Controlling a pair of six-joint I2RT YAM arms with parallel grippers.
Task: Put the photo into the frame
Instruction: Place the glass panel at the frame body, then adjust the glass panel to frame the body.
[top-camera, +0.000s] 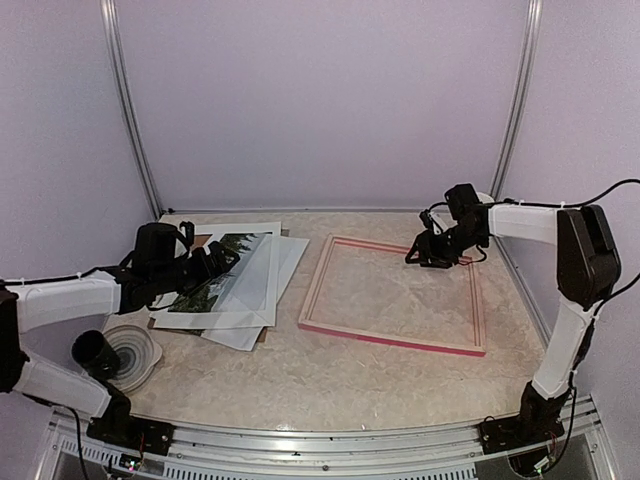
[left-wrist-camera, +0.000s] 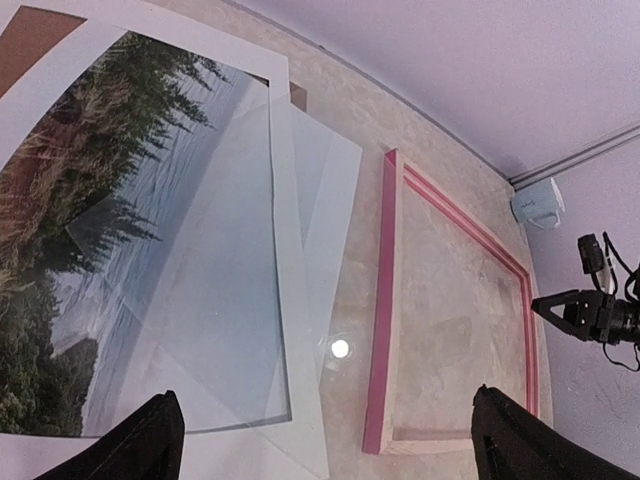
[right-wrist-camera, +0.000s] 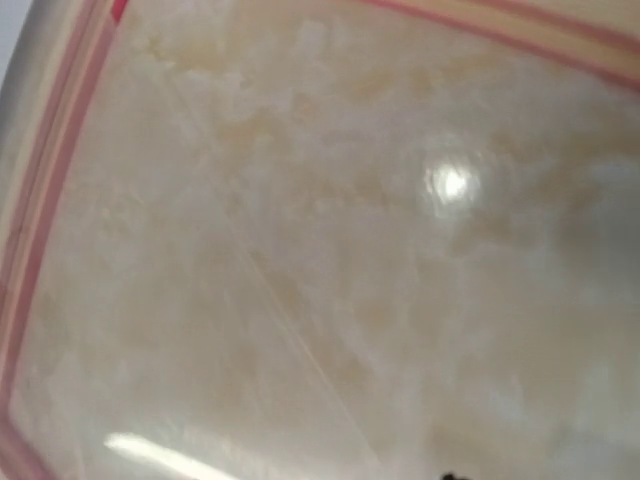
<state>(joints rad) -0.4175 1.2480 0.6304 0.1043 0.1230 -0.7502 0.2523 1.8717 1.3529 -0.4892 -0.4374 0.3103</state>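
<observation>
Silver rail (top-camera: 320, 445) runs along the near edge of the pale, marble-look bench (top-camera: 330, 385), and two arms stand on it, one at each end. Next to the left arm sits one round white dish (top-camera: 135, 355).

One photo of dark green trees, water and pale sky (left-wrist-camera: 110, 230) lies flat at the left side of the bench, on top of a pile. One clear, see-through sheet (left-wrist-camera: 235, 340) lies partly over it. One white mat border (left-wrist-camera: 300, 330) is under the photo, a few plain white sheets (top-camera: 285, 262) poke out on the right, and one brown board (left-wrist-camera: 30, 40) peeks out at the far corner.

One big thin pink-red frame (top-camera: 395, 340) lies flat, right of the middle. Only bare bench shows inside it. A strip of bare bench runs between the frame's left edge and the pile, so they are near but apart. The frame's right edge is close to the right wall.

The left end effector (left-wrist-camera: 325, 445) hangs over the photo with its two fingers spread wide, gripping nothing. The right end effector (top-camera: 425, 255) hangs over the frame's far right part. I cannot tell if it is released or clenched.
</observation>
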